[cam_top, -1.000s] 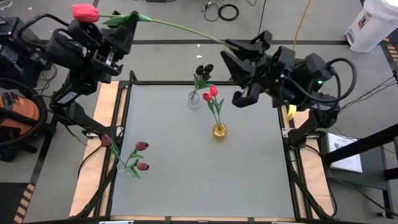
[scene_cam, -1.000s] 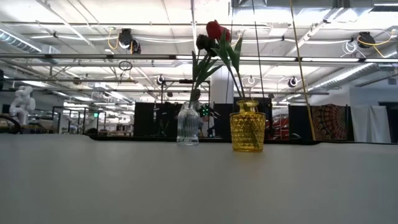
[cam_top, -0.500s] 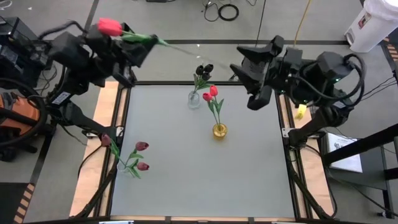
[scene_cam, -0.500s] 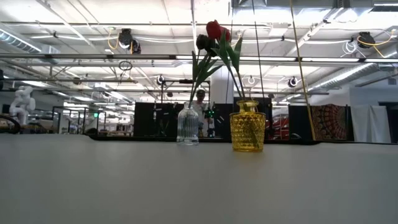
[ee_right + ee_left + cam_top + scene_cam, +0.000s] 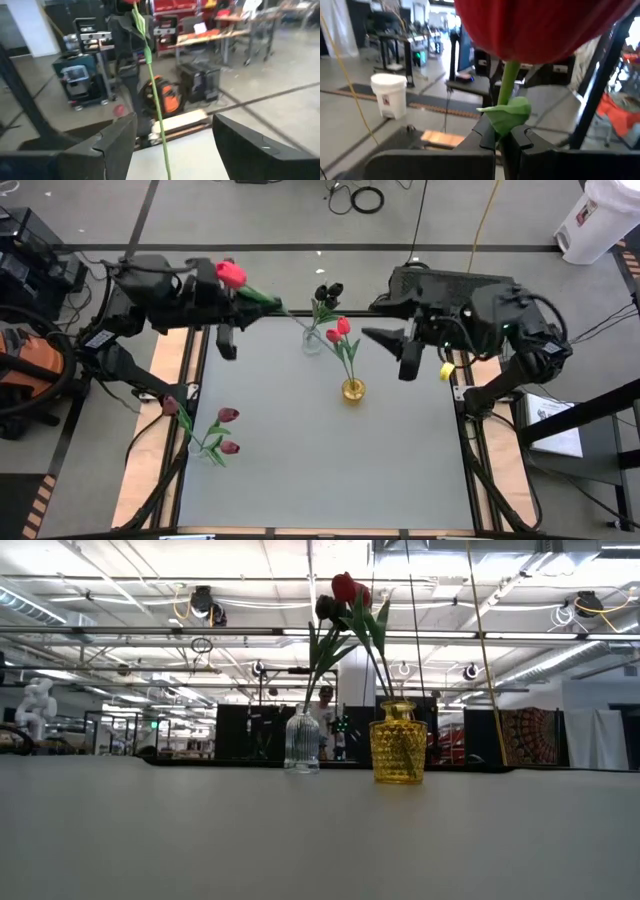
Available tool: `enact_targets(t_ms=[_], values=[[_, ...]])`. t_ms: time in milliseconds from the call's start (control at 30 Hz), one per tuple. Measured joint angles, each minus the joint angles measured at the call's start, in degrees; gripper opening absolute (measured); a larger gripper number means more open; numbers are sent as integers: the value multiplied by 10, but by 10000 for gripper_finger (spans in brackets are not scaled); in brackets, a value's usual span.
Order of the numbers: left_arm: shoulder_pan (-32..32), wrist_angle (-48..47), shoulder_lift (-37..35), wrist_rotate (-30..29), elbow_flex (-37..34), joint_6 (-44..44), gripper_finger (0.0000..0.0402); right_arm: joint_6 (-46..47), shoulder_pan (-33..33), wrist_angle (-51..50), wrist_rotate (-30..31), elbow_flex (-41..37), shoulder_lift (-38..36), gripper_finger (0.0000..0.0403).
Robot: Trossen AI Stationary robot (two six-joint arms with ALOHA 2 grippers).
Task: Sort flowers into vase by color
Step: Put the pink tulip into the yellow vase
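Observation:
My left gripper (image 5: 243, 300) is over the table's far left corner, pointing level and shut on a red-pink tulip (image 5: 230, 274). Its head fills the top of the left wrist view (image 5: 540, 25). My right gripper (image 5: 396, 350) stands open over the far right. The tulip's stem (image 5: 156, 107) shows in the gap between its fingers, farther off and apart from them. A clear vase (image 5: 313, 340) holds black tulips (image 5: 327, 292). A yellow vase (image 5: 352, 390) holds red-pink tulips (image 5: 338, 330). Near the left edge, a third vase (image 5: 205, 452) holds maroon tulips (image 5: 228, 416). My left gripper pinches the tulip's stem (image 5: 506, 95) between its two fingers, just under a small leaf (image 5: 507, 112) a short way below the head. The fingers come level from the table's left. The flower is lifted clear, and its long stem (image 5: 285, 312) slants out toward the clear vase.
Both far vases stand side by side in the low view, clear (image 5: 302, 740) and yellow (image 5: 398, 745). Open tabletop (image 5: 400, 470) lies near and right. Off the table are a white bucket (image 5: 600, 220), an orange vacuum (image 5: 30, 370) and floor cables. A person (image 5: 325, 698) stands far behind.
My right gripper has let go of the stem's lower end, opened wider, sunk and tipped to level. My left gripper has sunk toward the table's far left corner and tipped to level. The tulip's head swung toward the right and its stem now points at the clear vase.

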Motion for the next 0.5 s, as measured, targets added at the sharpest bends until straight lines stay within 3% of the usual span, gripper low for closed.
enact_targets(t_ms=[200,500], values=[[-36,-43,3,12,0,-14,4,36,11,-16,-41,0,24,251],[-64,-58,29,15,0,-12,4,48,26,-13,-43,0,60,251]])
